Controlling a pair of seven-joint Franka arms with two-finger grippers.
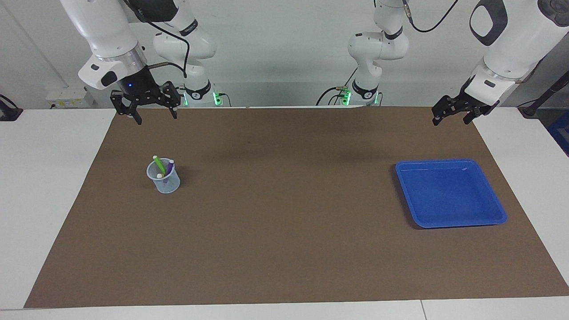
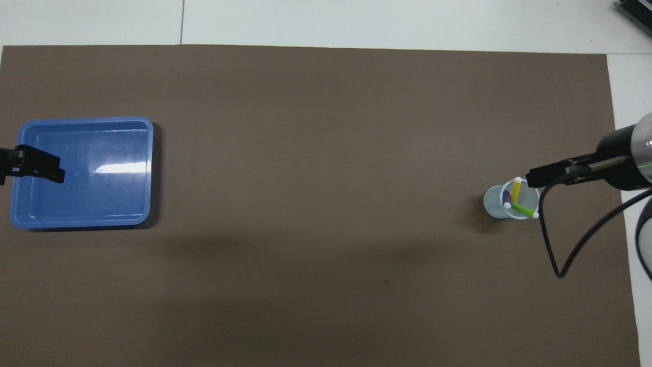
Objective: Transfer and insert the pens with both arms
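Standing in a clear cup [image 1: 164,182], the three pens leaned apart with their pale cap ends up: the green pen [image 1: 158,164], the purple pen [image 1: 170,167] and the yellow pen [image 2: 516,189]. That cup sat on the brown mat [image 1: 284,209] toward the right arm's end of the table. Up in the air, the right gripper [image 1: 151,113] hung over the mat's edge near the robots, its two fingers spread wide and holding nothing. A blue tray [image 1: 498,209] lay on the mat toward the left arm's end, well apart from the cup. High over the tray, the left gripper [image 1: 450,116] waited, its fingers likewise parted and empty.
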